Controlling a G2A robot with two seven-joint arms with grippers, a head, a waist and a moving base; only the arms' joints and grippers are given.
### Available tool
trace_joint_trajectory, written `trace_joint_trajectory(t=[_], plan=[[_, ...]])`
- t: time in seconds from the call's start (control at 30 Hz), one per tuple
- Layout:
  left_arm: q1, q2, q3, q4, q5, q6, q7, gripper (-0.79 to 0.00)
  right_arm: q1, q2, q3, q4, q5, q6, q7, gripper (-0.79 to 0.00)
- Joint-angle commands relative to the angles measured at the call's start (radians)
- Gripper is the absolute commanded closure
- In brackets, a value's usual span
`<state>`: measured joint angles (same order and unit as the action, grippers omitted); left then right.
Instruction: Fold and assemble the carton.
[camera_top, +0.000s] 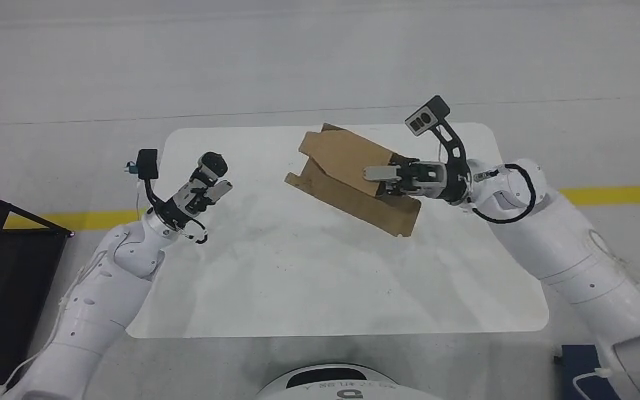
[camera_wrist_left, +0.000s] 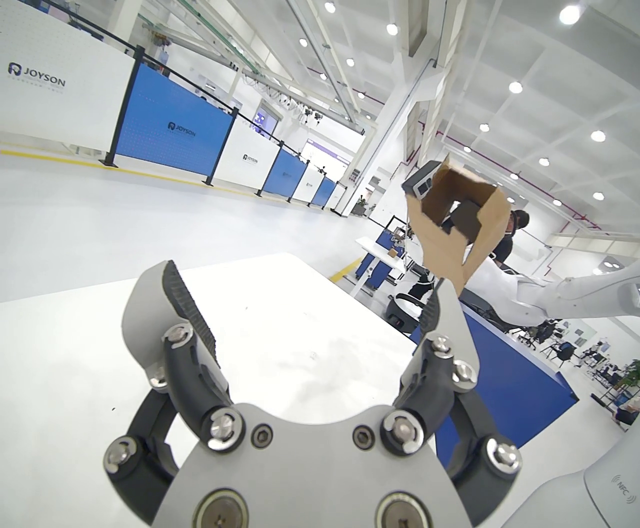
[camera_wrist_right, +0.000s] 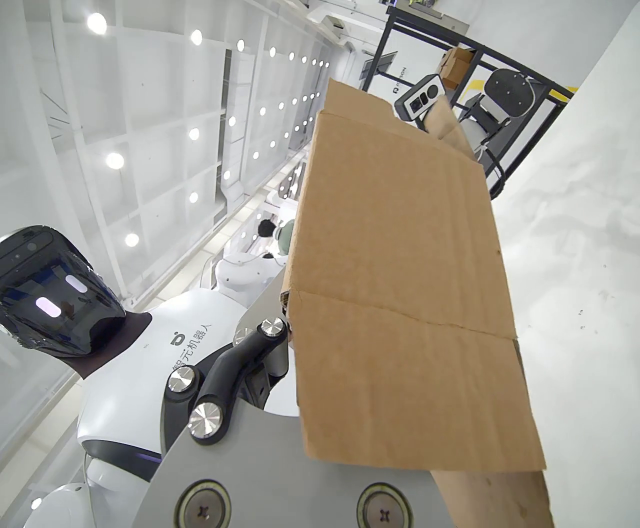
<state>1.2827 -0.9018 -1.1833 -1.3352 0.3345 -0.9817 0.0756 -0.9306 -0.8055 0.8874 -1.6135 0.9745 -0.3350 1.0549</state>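
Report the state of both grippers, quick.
Left gripper: open, holding nothing.
Right gripper: closed on the carton, holding it.

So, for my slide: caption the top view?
Right gripper holds the half-opened carton over the table; left gripper hangs open.

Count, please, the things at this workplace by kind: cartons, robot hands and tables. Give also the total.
Cartons: 1, the brown carton, lifted off the table, partly opened.
Robot hands: 2, the left hand, open and holding nothing, and the right hand, gripping the carton.
Tables: 1, the white table.
Total: 4
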Motion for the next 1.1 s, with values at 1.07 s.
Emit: trace_joint_trajectory(t=[1.07], plan=[[-0.028,-0.05,0.173,-0.167,-0.229,0.0,-0.28,-0.785,0.223,-0.205,-0.17,0.495,0.368,0.337,0.481,0.0]])
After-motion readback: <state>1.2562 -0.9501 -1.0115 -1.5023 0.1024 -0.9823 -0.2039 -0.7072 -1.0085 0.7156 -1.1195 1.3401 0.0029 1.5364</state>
